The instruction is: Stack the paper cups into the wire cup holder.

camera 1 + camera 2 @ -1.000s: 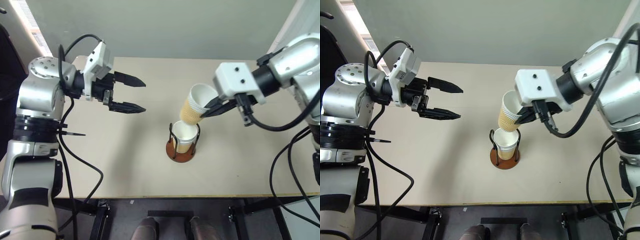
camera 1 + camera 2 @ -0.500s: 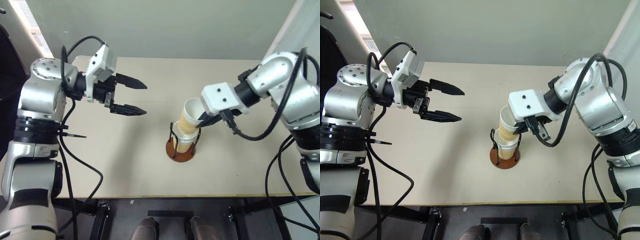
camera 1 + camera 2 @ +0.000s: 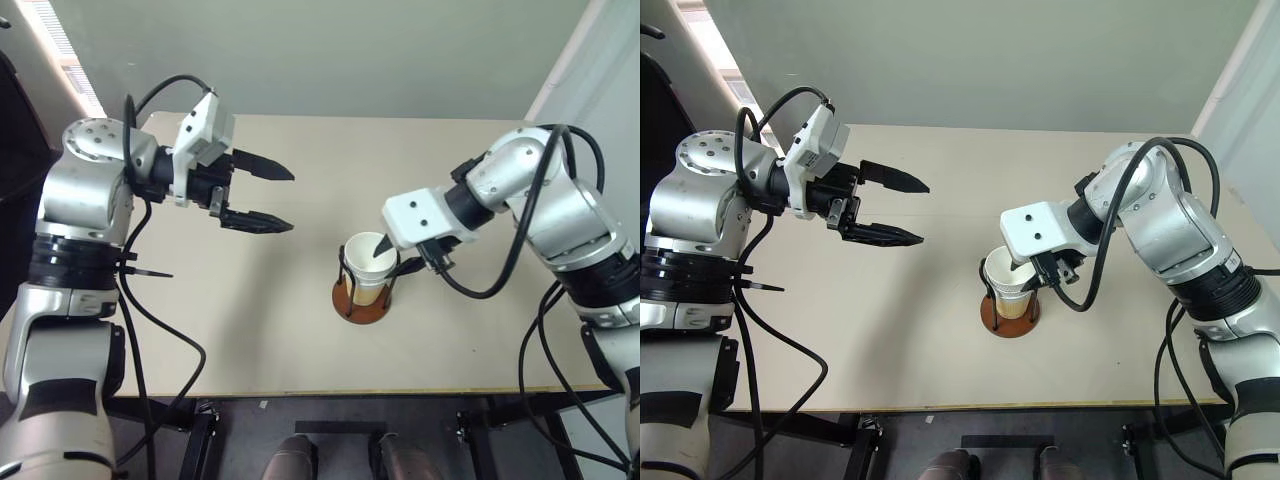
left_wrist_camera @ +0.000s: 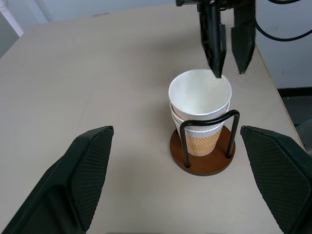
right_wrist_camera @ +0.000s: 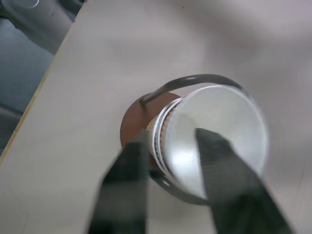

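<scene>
Tan paper cups w/ white rims: nested upright in black-wire holder on red-brown disc base, mid beige desk.
R end effector: fingers parted astride top cup's rim, no grip.
L end effector: wide open, empty, well apart.

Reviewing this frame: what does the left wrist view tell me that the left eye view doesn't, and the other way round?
Left wrist view: a side look at the stack of cups, with nested rims and a ribbed tan wall behind a wire loop of the holder. The right gripper has one finger over the top cup's mouth and the other outside it, apart.
Left eye view: the left gripper, open, hanging over the table away from the holder.
Both: the cups upright in the holder, with the right gripper at the top rim.
</scene>
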Tool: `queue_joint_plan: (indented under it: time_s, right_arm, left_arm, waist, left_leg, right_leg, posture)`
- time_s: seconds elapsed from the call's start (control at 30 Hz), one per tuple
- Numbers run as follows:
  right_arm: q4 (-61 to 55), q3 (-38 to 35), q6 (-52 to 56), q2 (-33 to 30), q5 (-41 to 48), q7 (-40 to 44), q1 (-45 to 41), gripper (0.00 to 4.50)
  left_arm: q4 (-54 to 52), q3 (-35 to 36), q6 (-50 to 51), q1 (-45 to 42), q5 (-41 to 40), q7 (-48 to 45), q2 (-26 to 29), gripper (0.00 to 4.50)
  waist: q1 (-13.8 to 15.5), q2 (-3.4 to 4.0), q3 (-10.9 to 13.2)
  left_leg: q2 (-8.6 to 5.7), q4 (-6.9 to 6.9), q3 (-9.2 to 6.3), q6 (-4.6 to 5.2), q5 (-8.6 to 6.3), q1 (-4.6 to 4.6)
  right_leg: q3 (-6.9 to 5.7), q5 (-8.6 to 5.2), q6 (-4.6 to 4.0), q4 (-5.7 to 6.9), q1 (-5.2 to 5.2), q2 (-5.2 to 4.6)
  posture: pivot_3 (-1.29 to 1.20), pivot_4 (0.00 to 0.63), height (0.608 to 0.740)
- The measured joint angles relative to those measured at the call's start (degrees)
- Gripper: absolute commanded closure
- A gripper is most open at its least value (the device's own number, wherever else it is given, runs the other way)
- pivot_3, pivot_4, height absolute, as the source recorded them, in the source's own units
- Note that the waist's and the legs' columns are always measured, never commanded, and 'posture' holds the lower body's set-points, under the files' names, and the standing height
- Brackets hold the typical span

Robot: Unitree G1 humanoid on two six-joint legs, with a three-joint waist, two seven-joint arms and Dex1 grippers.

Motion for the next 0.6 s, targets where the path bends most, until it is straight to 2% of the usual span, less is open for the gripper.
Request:
queue_joint_plan:
  time_s: [0.07,0.27,0.47,0.6]
  right_arm:
    - [0.5,-1.0,1.9,0.8,0.5,-1.4,-0.8,1.14]
    - [0.1,-13.8,18.4,-0.2,9.1,-6.6,0.0,1.14]
    - [0.6,-30.3,34.3,-1.4,18.5,-15.6,9.7,1.14]
    - [-0.1,-34.5,37.3,-4.0,21.4,-20.0,16.4,1.14]
  left_arm:
    - [0.0,0.0,0.0,0.0,0.0,0.0,0.0,0.00]
    - [-0.1,0.8,0.7,1.5,-0.3,0.7,0.8,0.00]
    - [-1.3,6.3,5.1,6.3,-2.7,6.2,2.1,0.00]
    - [-4.7,10.0,9.6,10.3,-4.4,9.0,5.0,0.00]
  waist:
    - [0.0,0.00,0.0]
    - [0.2,-0.01,0.0]
    - [0.4,-0.01,0.0]
    - [0.3,-0.01,0.0]
  left_leg:
    - [0.00,0.00,0.00,0.00,0.00,0.00]
    - [-0.01,-0.02,0.01,-0.31,0.18,-0.01]
    - [-0.01,-0.09,0.02,-0.54,0.31,0.02]
    - [-0.01,-0.25,0.04,-0.63,0.37,0.15]
  right_leg:
    - [0.00,-0.01,-0.01,0.00,-0.01,0.00]
    - [-0.01,-0.06,-0.09,-0.10,0.06,0.00]
    - [0.00,-0.05,-0.07,-0.08,0.05,0.00]
    - [0.03,-0.04,-0.05,-0.01,0.07,0.01]
  posture:
    - [0.00,0.150,0.740]
    - [0.00,0.150,0.740]
    - [0.00,0.150,0.740]
    - [0.00,0.150,0.740]
